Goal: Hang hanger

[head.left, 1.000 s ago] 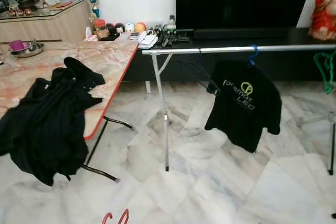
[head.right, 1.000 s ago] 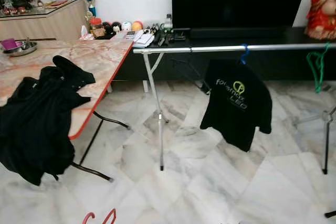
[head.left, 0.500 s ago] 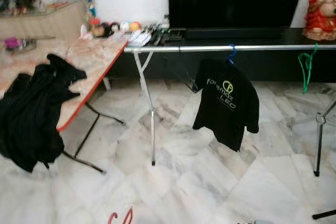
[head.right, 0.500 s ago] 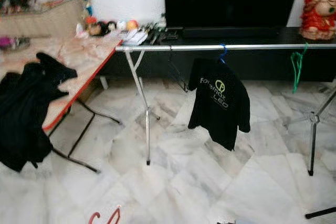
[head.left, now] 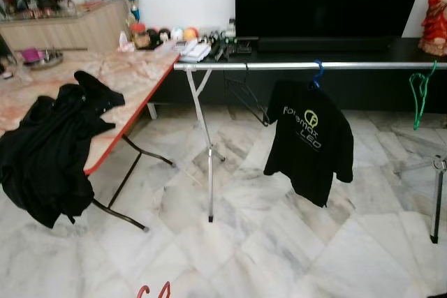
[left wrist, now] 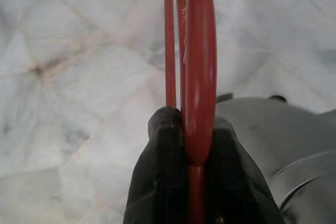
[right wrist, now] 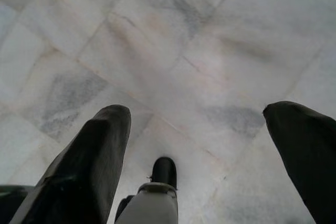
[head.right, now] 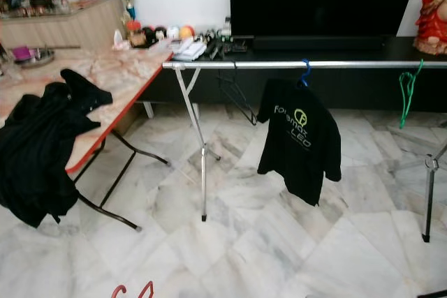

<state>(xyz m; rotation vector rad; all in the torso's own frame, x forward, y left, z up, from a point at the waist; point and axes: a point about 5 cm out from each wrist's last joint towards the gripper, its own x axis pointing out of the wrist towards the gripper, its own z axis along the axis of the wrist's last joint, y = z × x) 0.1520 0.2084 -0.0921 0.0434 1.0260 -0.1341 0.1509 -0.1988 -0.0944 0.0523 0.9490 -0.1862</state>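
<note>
My left gripper [left wrist: 191, 135] is shut on a red plastic hanger [left wrist: 198, 51]; the hanger's tips poke up at the bottom of the left eye view [head.left: 154, 291], over the marble floor. A silver clothes rail [head.left: 314, 65] runs across the room ahead. On it hang a black T-shirt [head.left: 311, 141] on a blue hanger [head.left: 318, 73], an empty black wire hanger [head.left: 244, 92] and a green hanger [head.left: 419, 95]. My right gripper [right wrist: 202, 156] hangs open over the floor, fingers wide apart.
A folding table [head.left: 133, 75] with a marble-pattern top stands to the left, a black garment [head.left: 52, 148] draped over its edge. The rail's legs [head.left: 209, 172] stand on the floor. A dark TV unit [head.left: 335, 5] and a sideboard [head.left: 70, 29] line the far wall.
The camera has swung back and forth, so the whole scene shifted sideways; the rail and table look about as far away as before. The hanger stays in my left gripper.
</note>
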